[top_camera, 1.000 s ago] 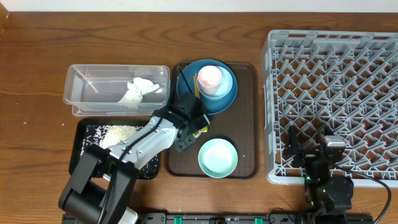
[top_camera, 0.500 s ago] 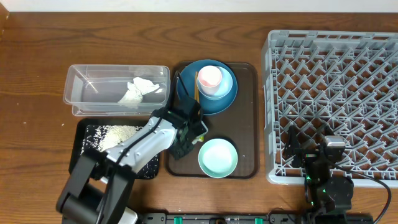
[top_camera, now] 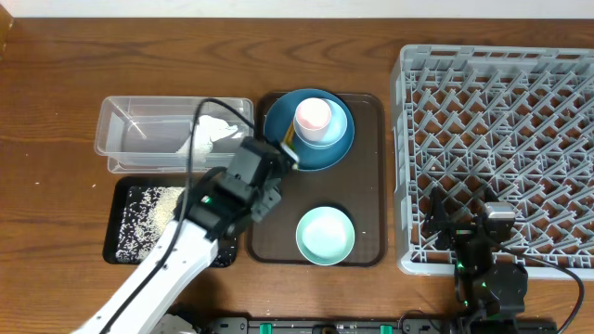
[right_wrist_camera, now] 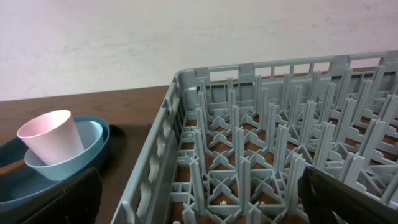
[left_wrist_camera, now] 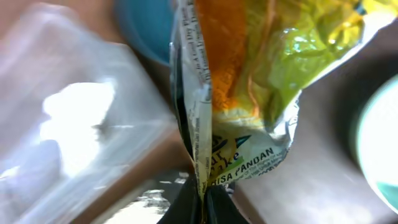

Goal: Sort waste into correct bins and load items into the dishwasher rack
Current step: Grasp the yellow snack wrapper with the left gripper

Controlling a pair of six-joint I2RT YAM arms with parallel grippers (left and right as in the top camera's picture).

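Left gripper [left_wrist_camera: 202, 205], clamped on the snack wrapper [left_wrist_camera: 249, 93], is being lifted at overhead centre between clear tub [top_camera: 130, 134] and blue plate [top_camera: 325, 160].

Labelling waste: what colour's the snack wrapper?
Snack wrapper: yellow-green and orange, white printed base. Best in left wrist.

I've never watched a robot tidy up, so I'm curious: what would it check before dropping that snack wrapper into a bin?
1. Snack wrapper pinched in the left jaws: ok.
2. Jaws over the clear tub: not ok, they are over the brown tray's left edge.
3. Free room in the tub beside the napkin: ok.
4. Right arm out of the path, by the rack: ok.
5. Grip firm enough for the carry: cannot tell.
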